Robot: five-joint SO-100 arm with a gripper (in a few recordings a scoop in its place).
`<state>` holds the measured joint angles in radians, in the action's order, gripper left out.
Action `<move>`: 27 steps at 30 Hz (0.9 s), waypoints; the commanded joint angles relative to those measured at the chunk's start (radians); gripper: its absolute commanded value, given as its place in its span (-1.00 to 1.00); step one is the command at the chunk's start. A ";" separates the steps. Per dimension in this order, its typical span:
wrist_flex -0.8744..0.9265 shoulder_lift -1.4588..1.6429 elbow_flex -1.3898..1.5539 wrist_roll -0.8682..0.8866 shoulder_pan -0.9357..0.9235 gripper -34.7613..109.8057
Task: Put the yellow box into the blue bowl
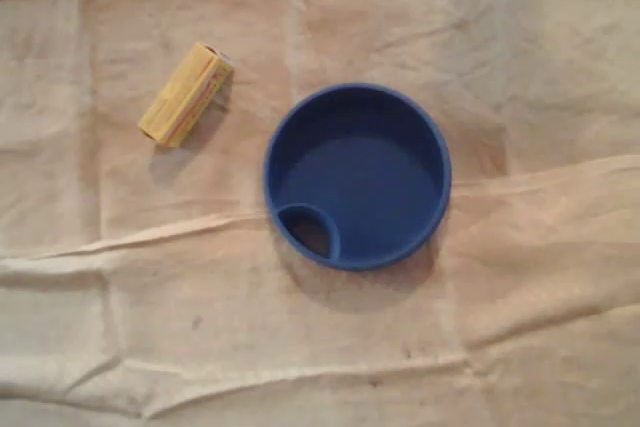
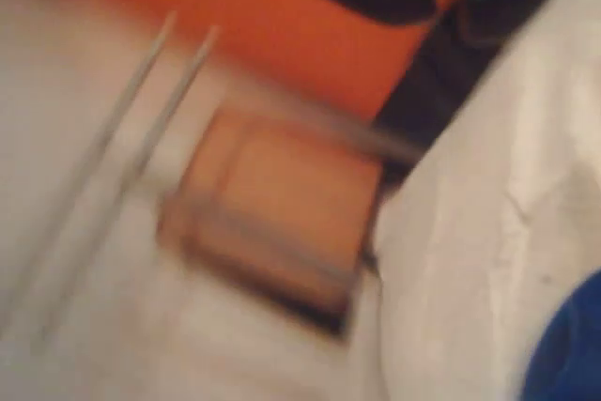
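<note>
Overhead view: the yellow box (image 1: 186,95) lies on its side on a creased cream cloth (image 1: 520,327), set at a slant with one end toward the upper right. It sits outside the blue bowl (image 1: 370,187), to the bowl's upper left in the picture, near it but clearly apart. The round bowl stands upright at the middle of the cloth, with a small curved pocket (image 1: 310,230) inside its lower-left rim. Long folds cross the cloth below and to the right of the bowl. The wrist view is heavily blurred: an orange mass (image 2: 310,35) runs along the top, a tan block (image 2: 282,204) sits at centre, two thin pale streaks (image 2: 141,110) slant down the left, and a blue patch (image 2: 573,354) fills the lower-right corner. Whether the gripper's fingers are spread or pressed together cannot be told.
</note>
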<state>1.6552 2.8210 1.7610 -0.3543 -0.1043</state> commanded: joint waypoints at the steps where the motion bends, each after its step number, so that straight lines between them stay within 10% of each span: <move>1: -0.028 -0.124 -0.021 -0.143 -0.008 -0.52; 27: -0.021 -1.086 -0.466 -1.189 -0.489 -0.52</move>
<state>1.6322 1.8960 1.4926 -1.4481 -0.5123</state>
